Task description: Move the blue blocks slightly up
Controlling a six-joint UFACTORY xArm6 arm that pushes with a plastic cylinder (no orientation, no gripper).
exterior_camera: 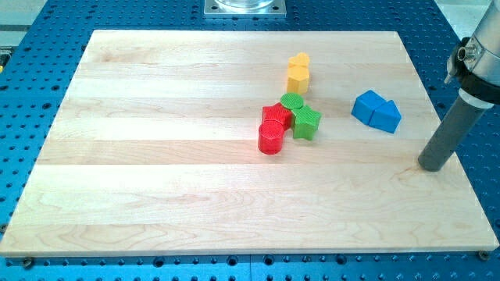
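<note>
Two blue blocks sit touching at the view's right: a blue cube-like block (366, 106) on the left and a blue wedge-shaped block (387, 117) on its right. My tip (432, 166) rests on the board at the right edge, below and to the right of the blue blocks, apart from them.
Two yellow blocks (298, 72) stand together near the top centre. A cluster sits mid-board: a green cylinder (292, 101), a green star-like block (306, 122), a red block (275, 115) and a red cylinder (270, 138). The wooden board (156, 156) lies on a blue perforated table.
</note>
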